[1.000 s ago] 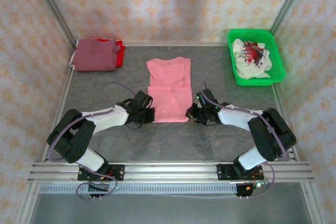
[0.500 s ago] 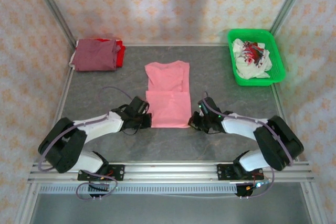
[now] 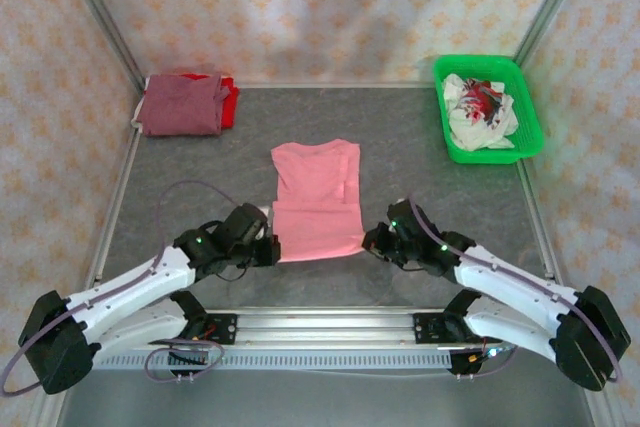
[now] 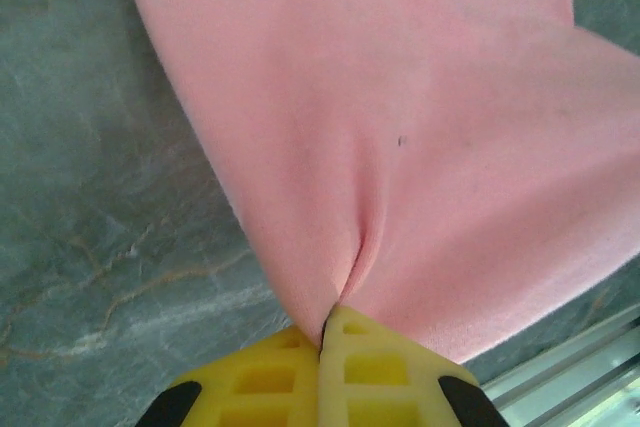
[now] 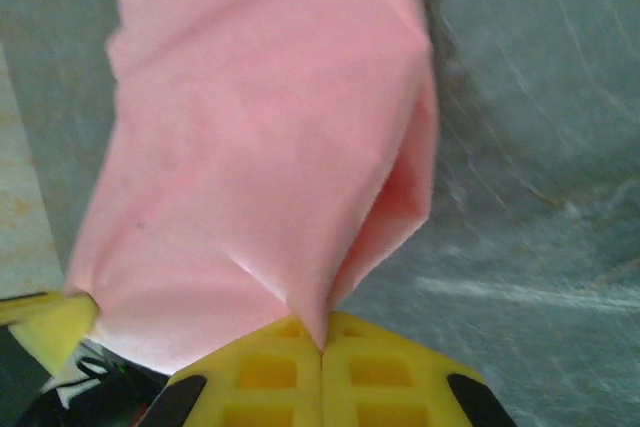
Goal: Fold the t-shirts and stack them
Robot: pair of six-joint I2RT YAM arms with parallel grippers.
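At the near edge, the metal rail (image 3: 320,325) runs across the surface (image 3: 200,177), and both arms reach forward and inward from it. The left claw (image 3: 270,250) is closed on the near left corner of the pink shirt (image 3: 315,202). The left wrist view shows its yellow fingers (image 4: 270,377) pressed together, with a pinch of cloth caught in the seam between them and a crease running away from the grip. The right claw (image 3: 372,244) is closed in the same way on the near right corner. In its own view the yellow fingers (image 5: 380,372) meet on a folded edge of the cloth, which shows more than one layer where it opens to the right. The shirt's near hem stretches between the two claws. From there the shirt runs away from the arms as a narrow band with its sides folded in, across the middle of the grey marbled surface, its far end towards the back. The near hem is held up above the surface. Well beyond the pink shirt, in the far left corner, a folded maroon shirt (image 3: 180,105) lies on a red shirt (image 3: 230,102), whose edge shows at the right side. In the far right corner stands a green basket (image 3: 532,127) holding crumpled white cloth (image 3: 480,115) with red and dark markings. Patterned walls close in the surface at the back and sides.
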